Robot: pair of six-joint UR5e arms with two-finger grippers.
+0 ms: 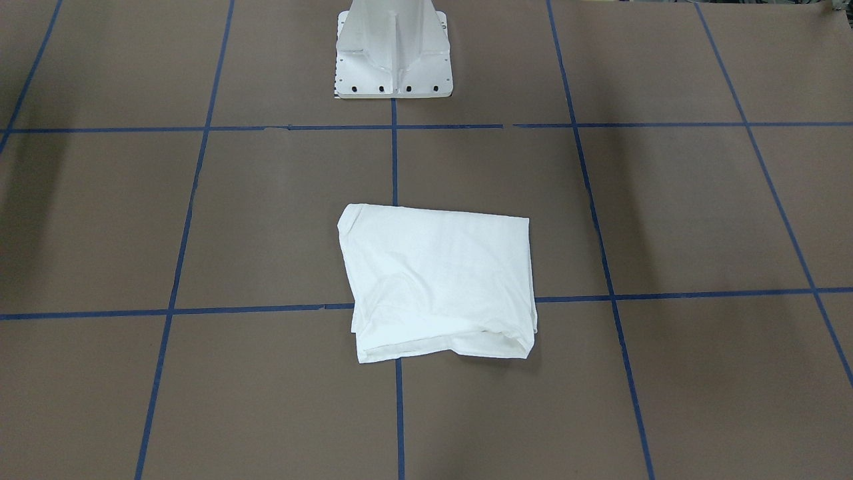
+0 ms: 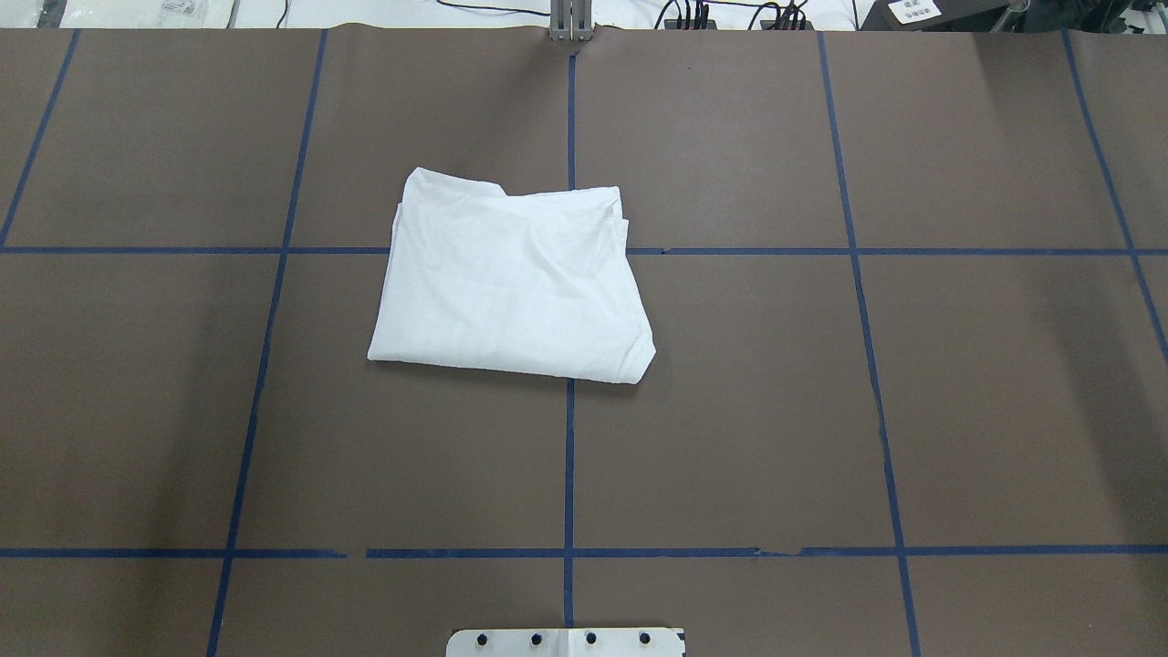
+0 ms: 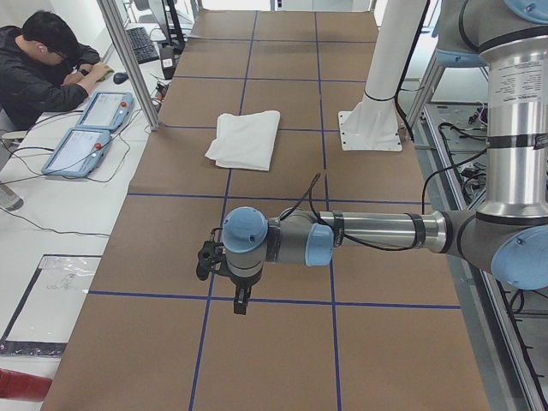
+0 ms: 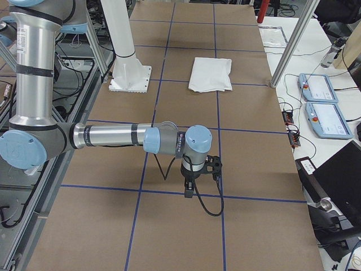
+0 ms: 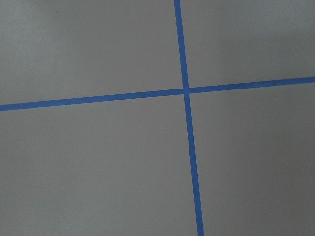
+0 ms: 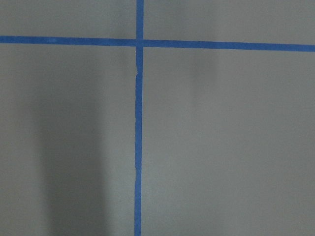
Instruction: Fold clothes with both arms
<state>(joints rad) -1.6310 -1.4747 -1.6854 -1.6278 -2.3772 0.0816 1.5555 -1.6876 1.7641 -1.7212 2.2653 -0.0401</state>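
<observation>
Fabric lies gathered into a compact, slightly skewed rectangle: the white long-sleeved cotton shirt [image 2: 511,283] rests mid-counter over a crossing of blue tape lines [image 2: 876,251] on the brown paper-covered counter [image 2: 821,411]. The left gripper [image 3: 241,306] and right gripper [image 4: 189,193] hang over opposite ends, well apart from it. Whether they are parted or clenched I cannot tell. Folding looks finished to me, hence the distance.

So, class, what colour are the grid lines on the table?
Blue; the lines show best in the left wrist view.
</observation>
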